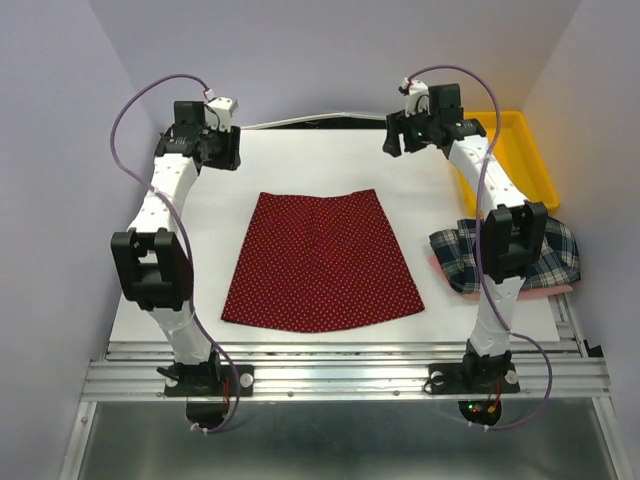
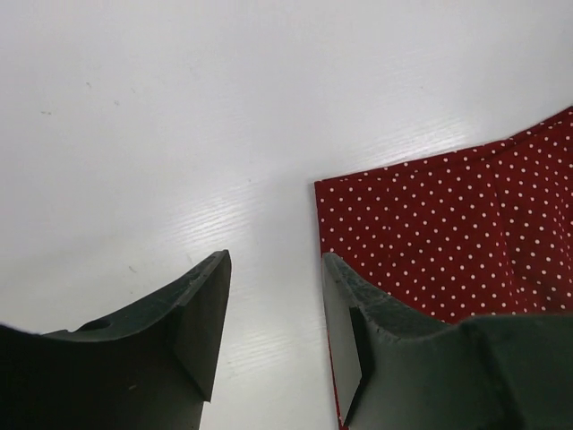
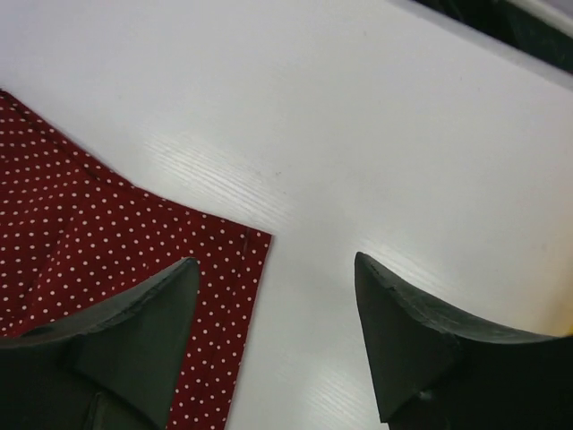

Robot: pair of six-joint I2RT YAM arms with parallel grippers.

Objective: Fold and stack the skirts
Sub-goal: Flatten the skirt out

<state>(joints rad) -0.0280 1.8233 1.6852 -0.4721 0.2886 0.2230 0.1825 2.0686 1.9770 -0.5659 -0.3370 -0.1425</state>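
Note:
The dark red dotted skirt (image 1: 320,262) lies spread flat in the middle of the white table, its narrow waist edge toward the back. My left gripper (image 1: 222,148) hovers off its back left corner. In the left wrist view it (image 2: 276,260) is open, with bare table between the fingers and the skirt's corner (image 2: 448,242) just to the right. My right gripper (image 1: 402,135) hangs off the back right corner. It (image 3: 274,260) is open, its left finger over the red cloth (image 3: 89,215). The plaid skirt (image 1: 560,255) lies bunched at the right, partly hidden behind my right arm.
A yellow tray (image 1: 525,150) stands at the back right, beside the right arm's wrist. A pink edge (image 1: 562,289) shows under the plaid skirt. The walls close in on three sides, and the metal rail (image 1: 340,370) with the arm bases runs along the near edge.

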